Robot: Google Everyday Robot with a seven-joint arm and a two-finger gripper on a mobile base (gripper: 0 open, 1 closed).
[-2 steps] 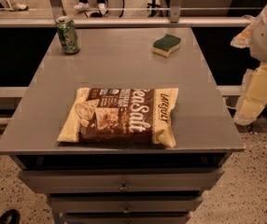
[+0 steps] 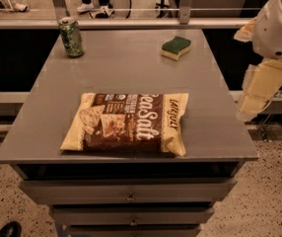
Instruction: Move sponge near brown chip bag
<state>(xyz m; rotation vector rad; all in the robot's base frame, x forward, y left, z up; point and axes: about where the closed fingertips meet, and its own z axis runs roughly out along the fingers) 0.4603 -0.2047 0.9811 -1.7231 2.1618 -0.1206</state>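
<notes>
Camera view: gripper (image 2: 260, 89) hangs off the right edge of the table (image 2: 131, 68), beside its near half, touching nothing. It's set fully open. It's carrying nothing. White wrist housing (image 2: 279, 28) sits above it at the frame's right edge.

Sponge (image 2: 176, 47) lies flat, green scrub side up, far right of the top, well apart from the brown chip bag (image 2: 126, 122). The bag lies flat front-centre, close to the front edge. Green soda can (image 2: 71, 37) stands upright far left, out of the lane.

My read: grasp not started, approach phase. The arm is probably off to the side so it doesn't block the top. Next I'd reach in over the right edge, pinch the sponge top-down, carry it toward the front and set it just beside the bag's right end. Risks: the foam squashing in the pinch, or clipping the bag on the drop.
</notes>
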